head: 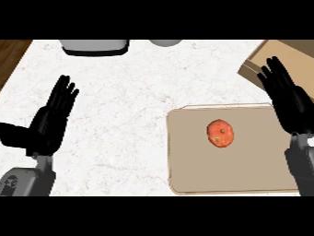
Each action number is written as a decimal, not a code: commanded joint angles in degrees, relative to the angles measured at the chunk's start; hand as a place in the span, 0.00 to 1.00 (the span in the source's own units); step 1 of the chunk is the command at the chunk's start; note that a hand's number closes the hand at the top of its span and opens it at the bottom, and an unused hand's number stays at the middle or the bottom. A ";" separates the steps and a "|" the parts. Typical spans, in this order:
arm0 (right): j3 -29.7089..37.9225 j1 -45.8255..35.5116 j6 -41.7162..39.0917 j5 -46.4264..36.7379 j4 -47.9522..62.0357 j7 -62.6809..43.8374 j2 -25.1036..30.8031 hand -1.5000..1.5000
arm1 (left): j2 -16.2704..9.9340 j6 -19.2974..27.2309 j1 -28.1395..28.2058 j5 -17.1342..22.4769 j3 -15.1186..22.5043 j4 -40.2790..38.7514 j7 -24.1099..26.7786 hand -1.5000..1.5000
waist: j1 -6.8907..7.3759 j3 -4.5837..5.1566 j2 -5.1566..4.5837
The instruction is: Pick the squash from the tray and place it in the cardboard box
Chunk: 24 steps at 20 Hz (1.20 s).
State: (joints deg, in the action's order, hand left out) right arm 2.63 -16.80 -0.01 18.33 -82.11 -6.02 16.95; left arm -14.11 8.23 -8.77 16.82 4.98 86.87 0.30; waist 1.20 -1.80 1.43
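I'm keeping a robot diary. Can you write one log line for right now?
squash: on tray, untouched | box: far right | left hand: open, over counter | right hand: open, above tray edge

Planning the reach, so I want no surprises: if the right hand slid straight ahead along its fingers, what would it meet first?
Most likely the cardboard box: the right hand has its fingertips already overlapping the box's near edge, though its height above it is unclear.
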 commanded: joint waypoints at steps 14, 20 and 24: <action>3.09 23.75 12.48 -28.29 -23.83 8.42 14.85 0.00 | -12.57 -8.75 -1.71 -11.94 5.20 5.40 1.41 0.50 | -2.67 1.77 -1.04; -4.80 25.95 9.21 -39.53 -33.93 -0.73 18.78 0.00 | -9.38 -7.84 -4.01 -14.91 6.29 1.30 4.05 0.50 | -2.21 1.90 -1.32; -7.86 21.29 0.10 -42.40 -32.66 -12.06 25.17 0.00 | -11.20 -10.63 -3.95 -13.67 4.83 0.22 4.93 0.50 | -0.89 1.97 -1.58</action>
State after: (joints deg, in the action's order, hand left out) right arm -0.73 5.46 4.95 -18.99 -113.14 -10.79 38.79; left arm -25.12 -1.45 -12.13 3.51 10.09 88.41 4.37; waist -0.47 0.13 0.06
